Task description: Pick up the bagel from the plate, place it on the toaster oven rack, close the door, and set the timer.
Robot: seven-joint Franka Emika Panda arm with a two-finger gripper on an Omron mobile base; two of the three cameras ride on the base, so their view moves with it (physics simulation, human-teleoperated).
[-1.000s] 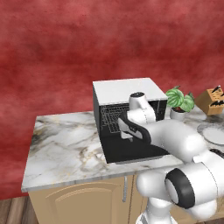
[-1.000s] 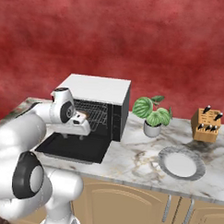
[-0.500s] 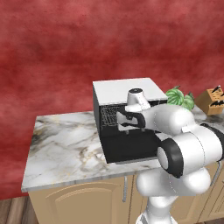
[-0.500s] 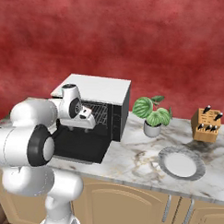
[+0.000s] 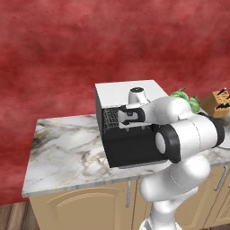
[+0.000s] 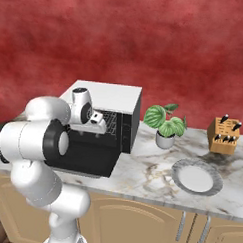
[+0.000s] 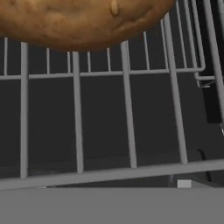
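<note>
The bagel is golden-brown and lies on the silver wire rack inside the dark toaster oven, as the hand view shows. My gripper hovers at the oven's mouth, open and holding nothing, a little back from the bagel. The black door hangs open, folded down flat in front of the oven. From the right base view, the gripper sits at the opening of the toaster oven, above the open door. The plate lies bare on the counter to the right.
A potted green plant stands just right of the oven, and a wooden knife block sits at the far right. The marble counter stretches left of the oven. My arm's bulky white elbow hangs over the counter's front edge.
My hand has risen from over the open door to the oven's mouth. The arm's elbow has swung up and forward. The gripper has stayed open.
</note>
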